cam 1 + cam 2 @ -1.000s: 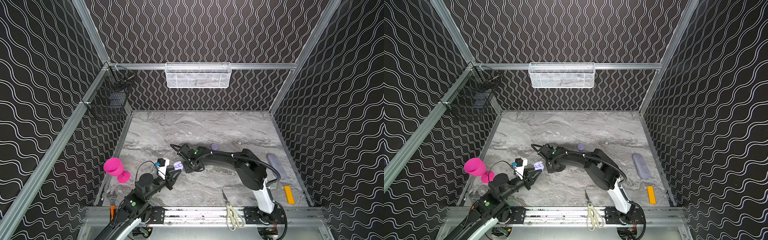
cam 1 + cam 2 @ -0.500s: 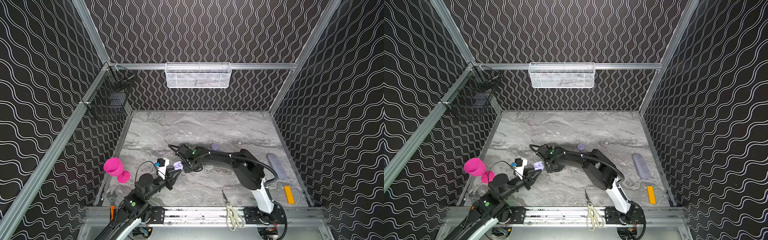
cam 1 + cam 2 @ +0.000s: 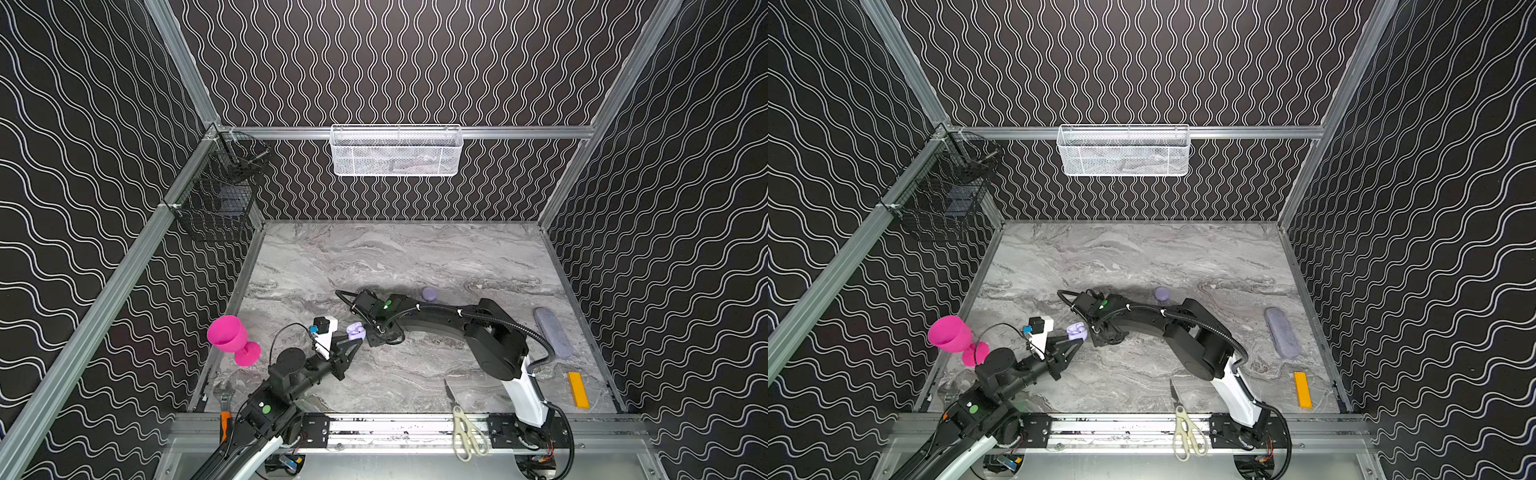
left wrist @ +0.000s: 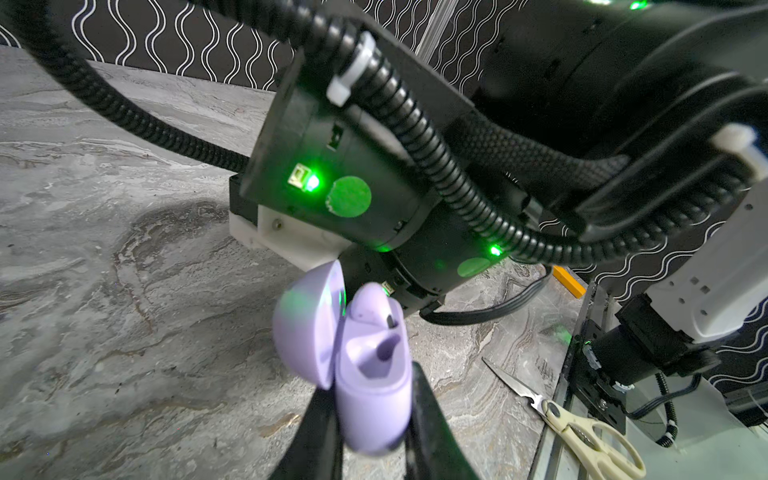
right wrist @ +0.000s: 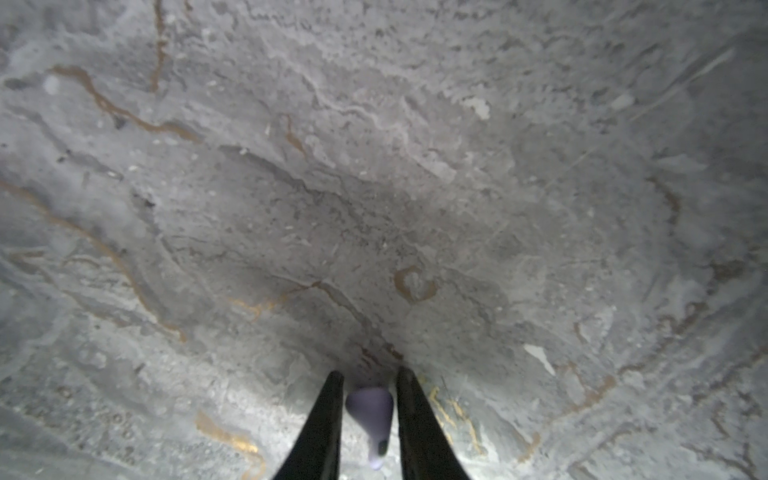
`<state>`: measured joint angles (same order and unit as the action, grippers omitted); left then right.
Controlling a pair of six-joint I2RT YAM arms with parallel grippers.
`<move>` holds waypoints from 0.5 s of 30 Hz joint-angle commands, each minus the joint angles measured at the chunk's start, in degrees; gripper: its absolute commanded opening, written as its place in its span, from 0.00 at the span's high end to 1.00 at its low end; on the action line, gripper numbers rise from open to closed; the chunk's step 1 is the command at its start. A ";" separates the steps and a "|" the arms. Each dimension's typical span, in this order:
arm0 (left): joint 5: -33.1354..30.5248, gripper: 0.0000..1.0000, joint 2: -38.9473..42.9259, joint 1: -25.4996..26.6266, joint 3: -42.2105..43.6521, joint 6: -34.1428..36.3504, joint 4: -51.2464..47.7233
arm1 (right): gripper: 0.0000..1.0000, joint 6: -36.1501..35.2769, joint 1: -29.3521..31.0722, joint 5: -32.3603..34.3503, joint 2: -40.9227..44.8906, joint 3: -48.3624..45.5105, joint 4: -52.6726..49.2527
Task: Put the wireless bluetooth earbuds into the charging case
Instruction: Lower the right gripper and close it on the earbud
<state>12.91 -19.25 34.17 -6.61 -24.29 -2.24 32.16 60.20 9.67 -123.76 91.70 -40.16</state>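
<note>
Edges first: patterned walls close three sides of the marble table (image 3: 415, 257) and the front rail closes the fourth. Pink goblet (image 3: 230, 337) stands hard by the left wall. Grey oblong pouch (image 3: 552, 332) and yellow bar (image 3: 578, 390) lie along the right wall, and scissors (image 3: 457, 411) lie across the front rail. I read the widest open marble behind both arms, toward the back wall, with only a lavender puck (image 3: 429, 293) just behind the right forearm. Both arms meet left of centre, close together, so room between them is tight. Containers: white mesh basket (image 3: 397, 151) on the back rail holds something pale that I cannot make out. Black wire basket (image 3: 216, 199) on the left rail holds a dark item, unclear. Charging case (image 4: 374, 415) sits lid-open, clamped between the fingers of the left gripper (image 4: 370, 390), clear of the marble. One seated earbud (image 4: 371, 305) fills a socket, and the neighbouring one shows hollow. Views: both top views give the case only as a small lavender shape; its inside shows in the left wrist view alone. Right gripper (image 5: 369, 376) tips are hidden under its wrist from above. The right wrist view alone shows a loose earbud (image 5: 370, 409) between its fingers, low over the marble, flanked closely on both sides. I cannot tell whether the jaws press it.
</note>
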 commanded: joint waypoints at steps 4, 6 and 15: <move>0.09 0.78 -0.13 -0.03 0.13 -0.67 2.06 | 0.76 0.75 0.09 -0.17 -0.34 0.06 -2.74; 0.10 0.78 0.08 -0.06 0.11 -0.69 2.07 | 0.76 0.71 0.11 -0.25 -0.40 0.14 -2.66; 0.10 0.78 -0.16 -0.05 0.11 -0.67 2.15 | 0.78 0.52 0.18 0.12 -0.63 0.06 -2.69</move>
<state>12.91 -19.42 34.17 -6.61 -24.27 -2.24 32.14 60.27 9.80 -123.79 91.70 -40.34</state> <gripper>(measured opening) 0.228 0.219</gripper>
